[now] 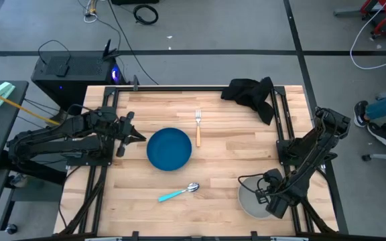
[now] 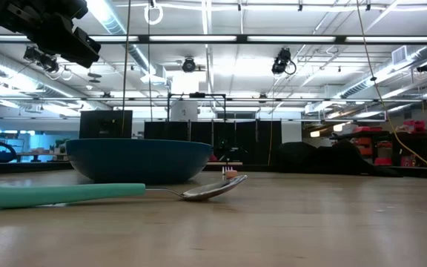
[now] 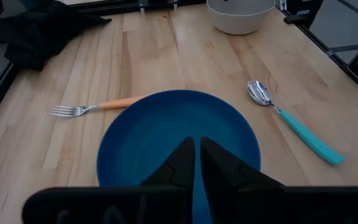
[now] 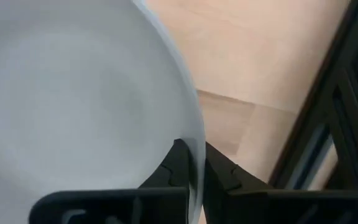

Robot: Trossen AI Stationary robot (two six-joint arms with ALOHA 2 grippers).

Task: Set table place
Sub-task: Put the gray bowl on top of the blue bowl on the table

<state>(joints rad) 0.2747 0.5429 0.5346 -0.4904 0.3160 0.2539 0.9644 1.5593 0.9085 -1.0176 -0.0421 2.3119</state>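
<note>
1. The table of light wooden planks stood in a workshop with grey flooring and bright ceiling strip lights, and a black cloth lay heaped at its far right corner.
2. A round blue plate sat near the table's middle with nothing on it.
3. An orange-handled fork lay just beside the plate's far right edge; whether it touched the rim could not be told.
4. A teal-handled spoon lay near the front edge, apart from the plate.
5. A pale grey bowl rested at the table's front right, and no contents showed inside it.
6. The right gripper had its jaws pinching the bowl's rim, 1 finger inside and 1 outside.
7. The left gripper hovered by the plate's left side, its jaws pressed nearly together and holding nothing.
</note>
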